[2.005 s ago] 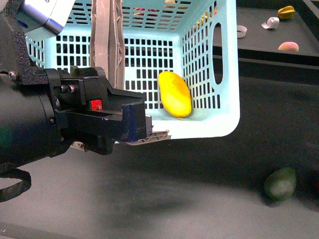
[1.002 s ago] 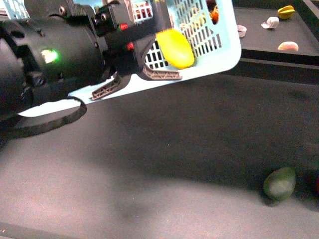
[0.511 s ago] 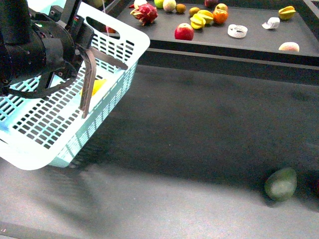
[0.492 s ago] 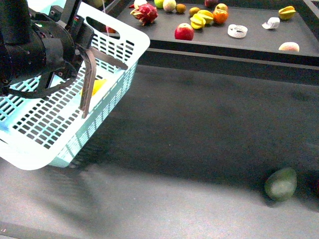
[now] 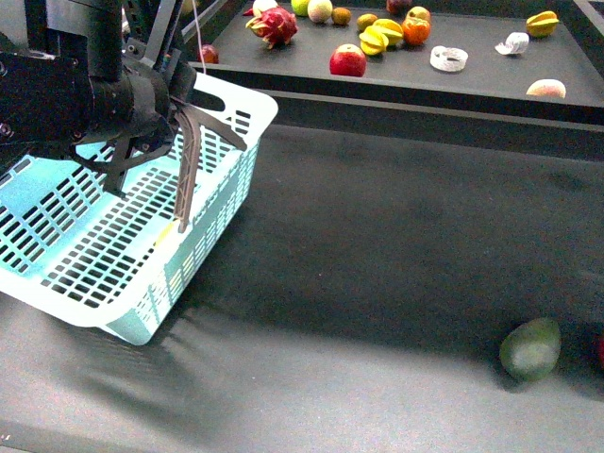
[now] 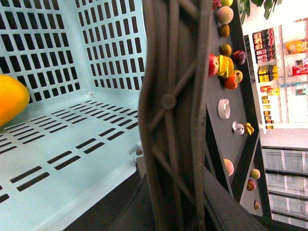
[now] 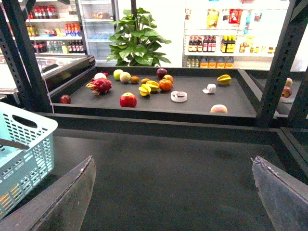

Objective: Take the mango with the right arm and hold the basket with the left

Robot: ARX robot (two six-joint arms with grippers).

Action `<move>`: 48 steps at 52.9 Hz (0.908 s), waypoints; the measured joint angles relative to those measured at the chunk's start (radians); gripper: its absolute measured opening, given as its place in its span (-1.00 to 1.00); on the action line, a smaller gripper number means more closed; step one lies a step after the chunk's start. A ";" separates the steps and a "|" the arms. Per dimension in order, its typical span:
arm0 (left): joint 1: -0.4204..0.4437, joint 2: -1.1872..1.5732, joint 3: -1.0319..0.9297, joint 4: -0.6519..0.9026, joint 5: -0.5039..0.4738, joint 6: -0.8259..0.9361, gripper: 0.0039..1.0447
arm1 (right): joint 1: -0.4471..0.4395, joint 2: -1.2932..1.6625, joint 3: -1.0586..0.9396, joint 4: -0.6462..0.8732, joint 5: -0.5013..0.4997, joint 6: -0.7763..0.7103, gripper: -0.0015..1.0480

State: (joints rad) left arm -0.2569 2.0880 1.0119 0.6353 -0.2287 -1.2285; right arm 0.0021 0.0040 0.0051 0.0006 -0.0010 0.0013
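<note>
The left hand (image 5: 175, 99) is gripping a grey-brown handle (image 5: 189, 165) of the basket (image 5: 113, 274), and the basket is hanging tilted at the left side of the dark bench (image 5: 377, 283), with its lower corner close to the surface. In the left wrist view the handle (image 6: 173, 115) is filling the middle of the picture. The mango (image 6: 9, 98) is lying inside the basket, on its slotted floor, against a slotted wall. In the front view only a thin yellow strip of it is showing through the slots.

The right hand (image 7: 175, 192) is standing wide open above the bench, holding nothing; its two fingers (image 7: 65, 202) are showing at the lower corners of the right wrist view.

A green fruit (image 5: 530, 349) is lying on the bench, well apart from the basket. On the shelf (image 5: 491, 80) behind, an apple (image 5: 347, 61) and other fruits are lying.
</note>
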 joint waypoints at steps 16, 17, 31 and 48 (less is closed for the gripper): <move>0.026 0.032 0.024 -0.018 -0.028 0.023 0.00 | 0.000 0.000 0.000 0.000 0.000 0.000 0.85; 0.027 0.032 0.018 -0.011 -0.026 0.029 0.07 | 0.000 0.000 0.000 0.000 0.000 0.000 0.85; 0.074 -0.121 -0.190 0.119 0.000 0.161 0.89 | 0.000 0.000 0.000 0.000 0.000 0.000 0.85; 0.231 -0.438 -0.510 0.274 0.075 0.334 0.89 | 0.000 0.000 0.000 0.000 0.000 0.000 0.85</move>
State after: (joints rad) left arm -0.0257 1.6501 0.5018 0.9092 -0.1539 -0.8948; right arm 0.0021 0.0040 0.0051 0.0006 -0.0010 0.0013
